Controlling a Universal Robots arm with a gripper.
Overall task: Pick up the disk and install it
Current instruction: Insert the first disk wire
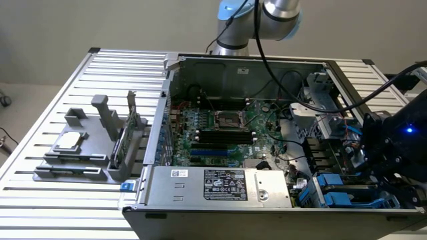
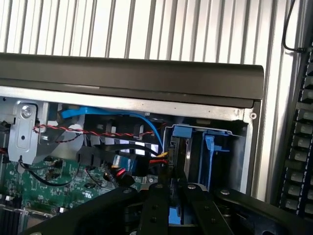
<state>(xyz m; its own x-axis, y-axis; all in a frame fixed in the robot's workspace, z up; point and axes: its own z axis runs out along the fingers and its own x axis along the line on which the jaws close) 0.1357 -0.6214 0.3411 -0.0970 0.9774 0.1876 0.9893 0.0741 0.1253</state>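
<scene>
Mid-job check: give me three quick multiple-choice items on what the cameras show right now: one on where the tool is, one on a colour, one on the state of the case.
1. Where is the tool?
A. Over the grey fixture at the exterior view's left
B. At the drive-bay corner of the case, at the exterior view's right
C. Parked off the table

2. What colour are the drive-bay brackets?
A. Red
B. Blue
C. Yellow

3. How does the case stand?
A. Closed by a side panel
B. Open, with the motherboard exposed
C. Wrapped in foil

Answers:
1. B: the tool hangs just in front of the bay in the wrist view.
2. B: the drive-bay brackets are plainly blue.
3. B: the case has no panel on it, and the motherboard lies in full sight.
</scene>
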